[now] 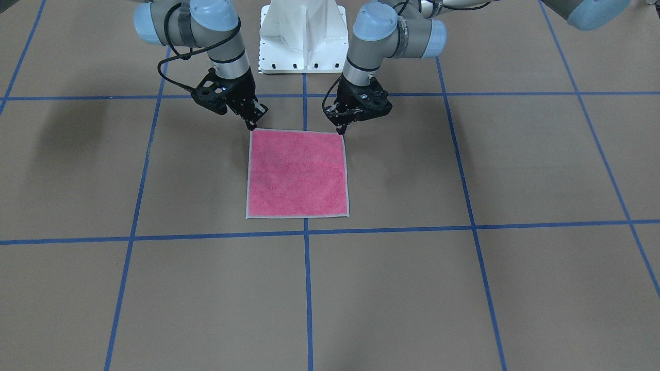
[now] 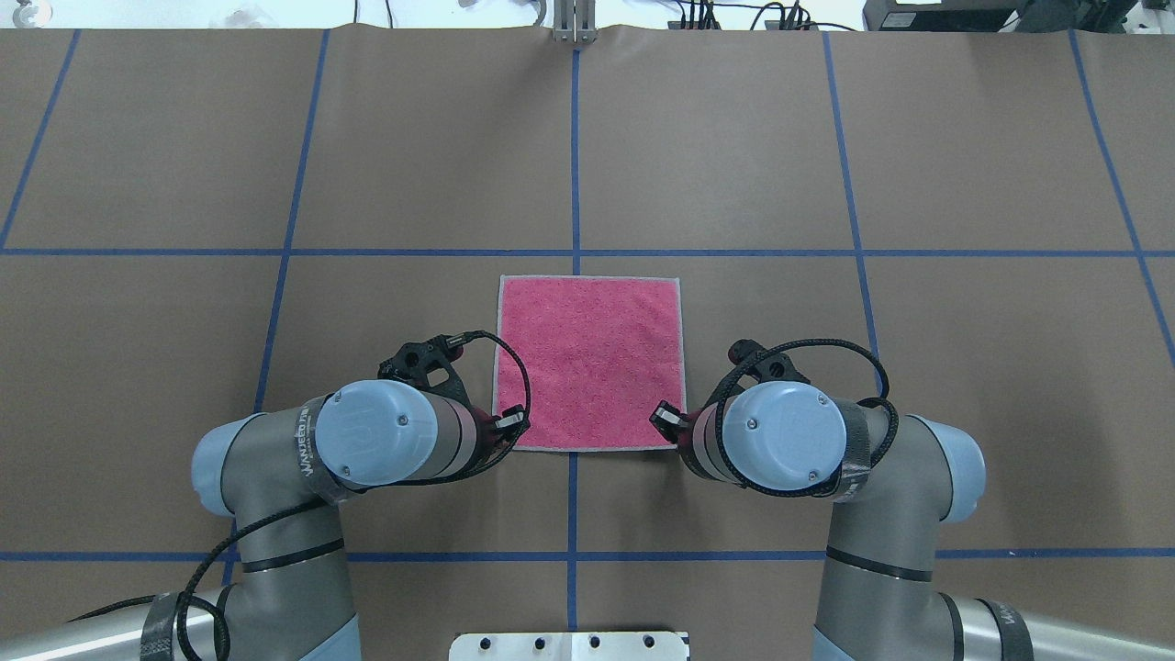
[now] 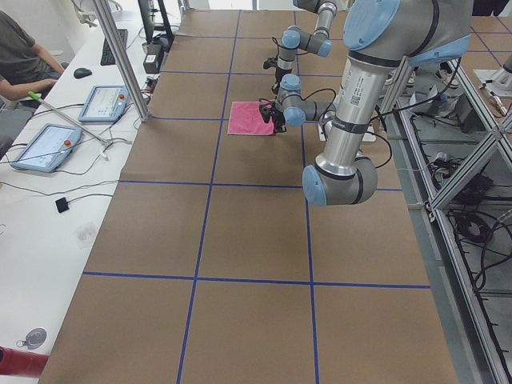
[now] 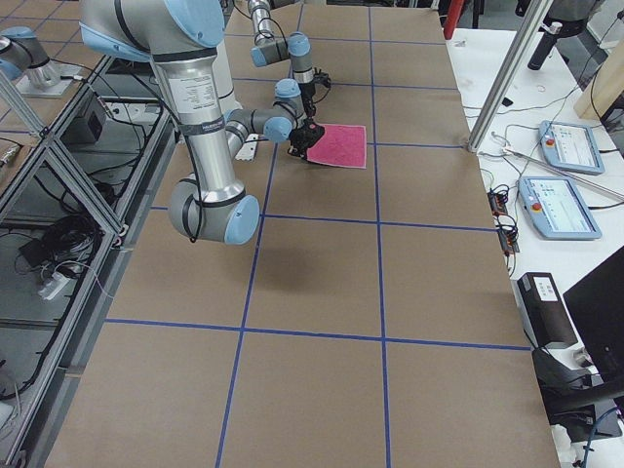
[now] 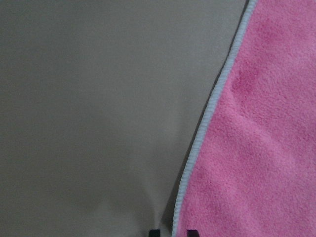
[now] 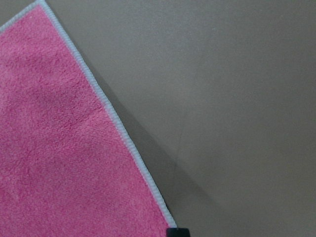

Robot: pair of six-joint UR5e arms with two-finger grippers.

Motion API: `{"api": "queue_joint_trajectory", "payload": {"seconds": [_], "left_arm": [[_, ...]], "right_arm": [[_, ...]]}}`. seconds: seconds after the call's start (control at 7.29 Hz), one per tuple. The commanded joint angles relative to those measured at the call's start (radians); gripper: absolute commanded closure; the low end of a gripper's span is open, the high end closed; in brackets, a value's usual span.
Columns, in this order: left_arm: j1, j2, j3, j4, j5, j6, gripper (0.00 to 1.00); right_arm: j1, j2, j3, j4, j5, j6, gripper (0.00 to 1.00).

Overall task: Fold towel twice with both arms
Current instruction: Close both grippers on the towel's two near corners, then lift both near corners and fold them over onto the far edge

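Note:
The towel (image 1: 298, 172) lies flat on the brown table, pink face up, with a light grey stitched edge; it also shows in the overhead view (image 2: 589, 363). My left gripper (image 1: 343, 131) is at the towel's corner nearest the robot on my left side (image 2: 514, 424). In the left wrist view (image 5: 173, 232) its two fingertips sit close together with the hem between them. My right gripper (image 1: 251, 126) is at the other near corner (image 2: 663, 418). In the right wrist view (image 6: 177, 231) its tip sits right at the corner of the towel (image 6: 64, 148). The right one looks shut on the towel; the left one is still closing.
The white pedestal base (image 1: 302, 36) stands just behind the towel, between the arms. Blue tape lines (image 2: 575, 156) grid the table. A side bench with tablets (image 3: 44, 148) and a seated person (image 3: 24, 48) runs along the table's far edge.

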Motion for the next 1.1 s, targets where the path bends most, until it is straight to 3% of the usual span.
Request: {"api": "queue_joint_trajectory", "payload": {"seconds": [0.0, 0.55, 0.96], "left_arm": [[0.000, -0.005, -0.001, 0.002, -0.003, -0.004, 1.00], [0.000, -0.014, -0.064, 0.003, -0.007, -0.095, 1.00], [-0.024, -0.025, -0.093, 0.008, -0.006, -0.126, 1.00]], "right_arm": [[0.002, -0.001, 0.000, 0.000, 0.000, 0.000, 1.00], [0.009, -0.004, 0.027, 0.000, 0.020, -0.002, 1.00], [0.093, -0.015, 0.048, 0.008, 0.116, -0.005, 1.00]]}}
